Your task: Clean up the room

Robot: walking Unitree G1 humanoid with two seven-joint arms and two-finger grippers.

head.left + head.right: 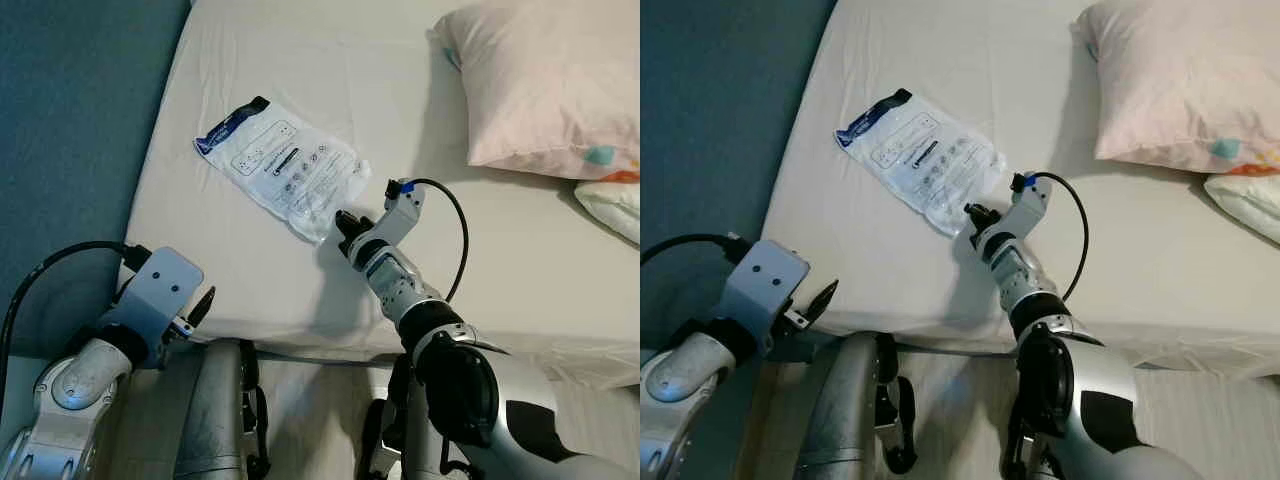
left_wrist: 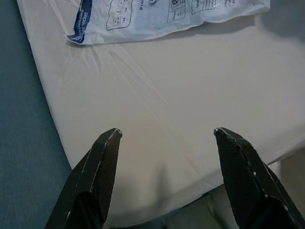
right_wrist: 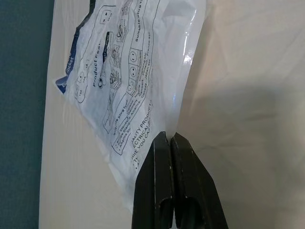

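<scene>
Setting: bed (image 1: 250, 290) covered by a pale cream sheet, viewed from above at its near edge; blue-grey wall or panel along the robot's left side.
Right gripper (image 1: 345, 228): extended over the bed on its silver arm, its 2 black fingers pressed together with no gap visible in the right wrist view. The fingertips sit at the near corner of the plastic package (image 1: 283, 165). Whether that corner is pinched between the fingers cannot be told; the closed tips overlap the package edge in the wrist view.
Right arm cable (image 1: 455, 240): black, looping from the blue-tipped wrist fitting back toward the forearm.
Left gripper (image 2: 167, 136): low at the near-left corner of the bed, fingers spread wide apart and holding nothing. The left wrist view shows bare sheet between the 2 fingers, with the package well beyond them.
Plastic package: white translucent pouch with a dark blue band at its far-left end and printed blue diagrams and text on its face. It lies flat on the sheet, set diagonally, in the left-centre part of the bed, well clear of the pillows.
Sheet condition: light creases around the package and toward the mattress edge.
Pink pillow (image 1: 545, 85): pale pink with small coloured spots, lying at the far right of the bed.
Second pillow (image 1: 615, 205): white, partly in frame at the right edge, just beside the pink pillow.
Lower frame: robot's silver and black body parts in front of the mattress edge.
</scene>
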